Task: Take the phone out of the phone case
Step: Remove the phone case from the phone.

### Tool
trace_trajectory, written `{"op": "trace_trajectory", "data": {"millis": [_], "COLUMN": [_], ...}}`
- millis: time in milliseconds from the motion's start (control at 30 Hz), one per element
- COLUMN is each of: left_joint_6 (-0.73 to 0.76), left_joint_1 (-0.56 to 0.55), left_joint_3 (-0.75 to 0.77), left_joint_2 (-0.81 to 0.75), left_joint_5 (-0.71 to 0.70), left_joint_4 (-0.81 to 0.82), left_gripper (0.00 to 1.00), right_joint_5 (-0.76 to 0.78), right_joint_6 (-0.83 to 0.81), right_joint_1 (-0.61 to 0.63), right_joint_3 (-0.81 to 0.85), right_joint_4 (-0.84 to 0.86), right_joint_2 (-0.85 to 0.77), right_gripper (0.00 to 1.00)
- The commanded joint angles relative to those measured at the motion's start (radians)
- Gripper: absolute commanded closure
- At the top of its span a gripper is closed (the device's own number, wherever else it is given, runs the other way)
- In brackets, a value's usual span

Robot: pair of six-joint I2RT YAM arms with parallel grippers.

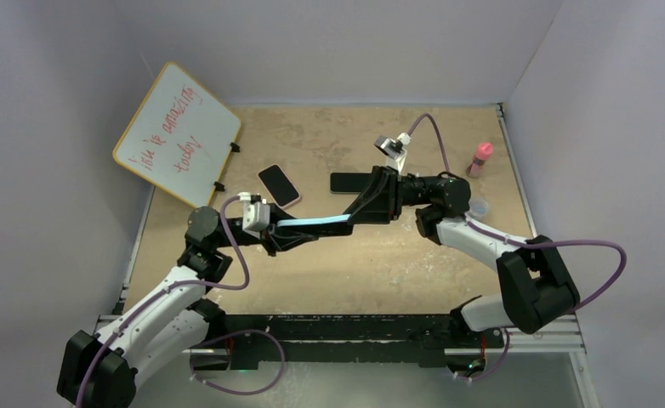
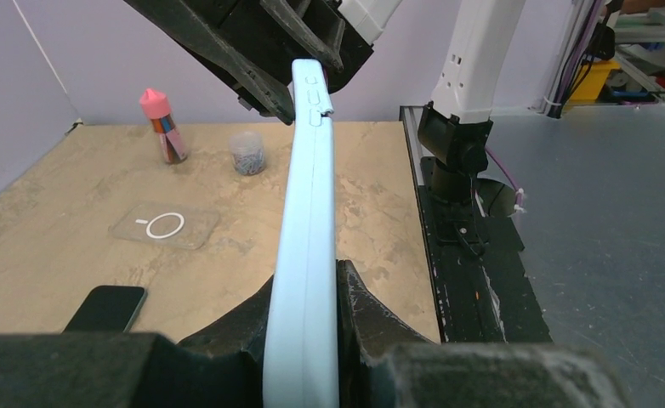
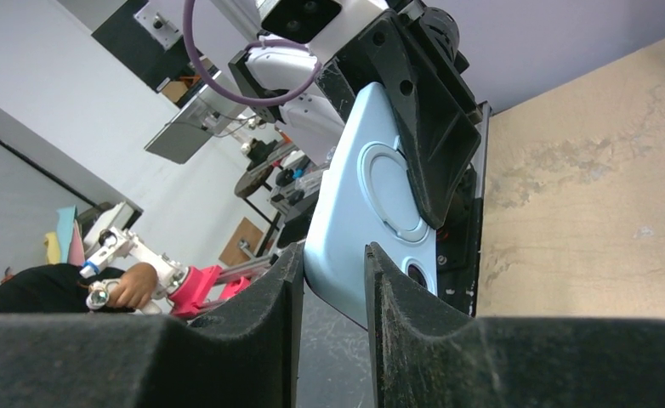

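Note on phone case [image 1: 316, 224]: found held above table [image 1: 397, 272], clamped edge-on in tightly closed left gripper [image 2: 304, 293]. Saw right gripper [image 3: 333, 272] straddling its far end; could not tell whether pinching or just clear.

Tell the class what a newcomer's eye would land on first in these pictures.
A light blue phone case hangs in mid-air over the middle of the table, clamped at one end by the left hand, its other end set into the right hand. Next, the whiteboard with red writing, propped at the far left corner.
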Motion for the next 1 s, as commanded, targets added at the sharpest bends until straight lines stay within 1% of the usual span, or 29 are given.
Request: {"op": "trace_trajectory", "data": {"millis": [0,233,433,567,967], "left_joint_6": [0.094,0.146,0.136,0.1,-0.115], "left_joint_1": [-0.002,-0.008,-0.01,-0.017,-0.039], "left_joint_3": [0.02,0.036,0.063,0.069,0.053], "left_joint_2": [-0.038,-0.032,-0.006,0.003,-0.002], "left_joint_5": [0.043,0.081,0.1,0.106,0.121], "left_joint_4": [0.043,0.032,0.063,0.123,0.423], "left_gripper": [1.0,1.0,1.0,1.0,1.0], "right_joint_5": [-0.021,-0.039,-0.051,-0.06,-0.065], "right_joint_6": [0.005,0.031,0.039,0.039,0.027], "right_joint_1": [-0.003,0.011,0.046,0.072,0.092], "right_joint_3": [0.004,0.016,0.038,0.055,0.057], "right_joint_4": [0.352,0.353,0.353,0.353,0.347], "right_joint_2": [-0.022,-0.004,0.011,0.022,0.111], "right_gripper": [0.81,0.87,0.96,1.0,1.0]}}
